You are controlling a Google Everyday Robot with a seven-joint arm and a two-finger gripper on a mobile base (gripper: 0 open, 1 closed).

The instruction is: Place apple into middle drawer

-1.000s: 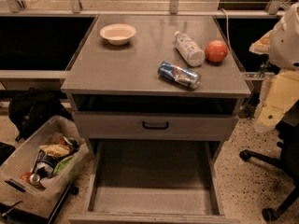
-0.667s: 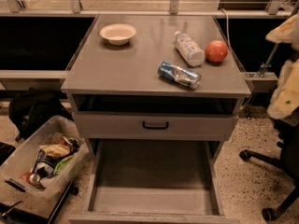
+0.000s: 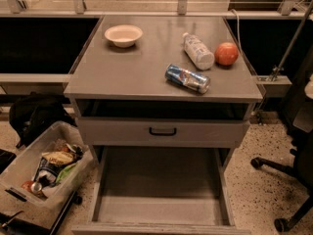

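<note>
The apple [image 3: 227,53], small, round and red-orange, sits on the grey cabinet top [image 3: 137,67] near its back right corner, right beside a lying plastic bottle [image 3: 198,51]. The middle drawer [image 3: 161,180] is pulled out at the bottom of the cabinet, a wide grey tray with a bare floor. My gripper is out of view. Only a pale sliver of the arm [image 3: 309,89] shows at the right edge, well away from the apple.
A crushed blue can [image 3: 187,78] lies in front of the bottle and a white bowl [image 3: 123,35] stands at the back left. A shut drawer front with a black handle [image 3: 162,130] is above the open tray. A bin of trash [image 3: 44,168] stands left, and a black chair base [image 3: 288,170] right.
The pale arm that stood at the right of the cabinet has drawn off to the right and is now almost wholly out of view. The objects on the cabinet have not moved.
</note>
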